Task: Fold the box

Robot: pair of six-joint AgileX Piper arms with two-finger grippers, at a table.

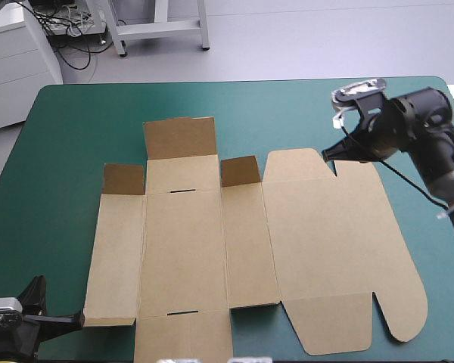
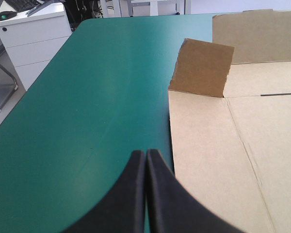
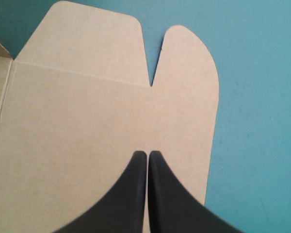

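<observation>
At the near left corner of the table the left gripper (image 1: 79, 319) hovers well above the teal-green cover (image 1: 68, 151). Its black fingers (image 2: 136, 194) are pressed together into one point with nothing between them. In the high view that point reaches the near left corner of the box (image 1: 250, 249). In the left wrist view it sits just beside the board's left edge, over bare cover, and does not touch the board.

The box is a cut brown sheet lying mostly flat across the middle of the table, from left of centre to near the right edge. Along its far side three flaps stand up: a small left flap (image 1: 125, 179), a taller middle flap (image 1: 180, 138) and a small third flap (image 1: 240, 171). A dark slot (image 1: 180, 190) shows at the foot of the middle flap. To the right the wide lid (image 1: 333, 249) lies flat.

The right gripper (image 1: 327, 153) appears in the high view at the lid's far edge, its fingers closed tip to tip and gripping nothing. The right wrist view shows its point over the lid's board. Ahead of it the far edge divides into a squarish tab (image 3: 82, 39) and a rounded lobe (image 3: 189, 63)
</observation>
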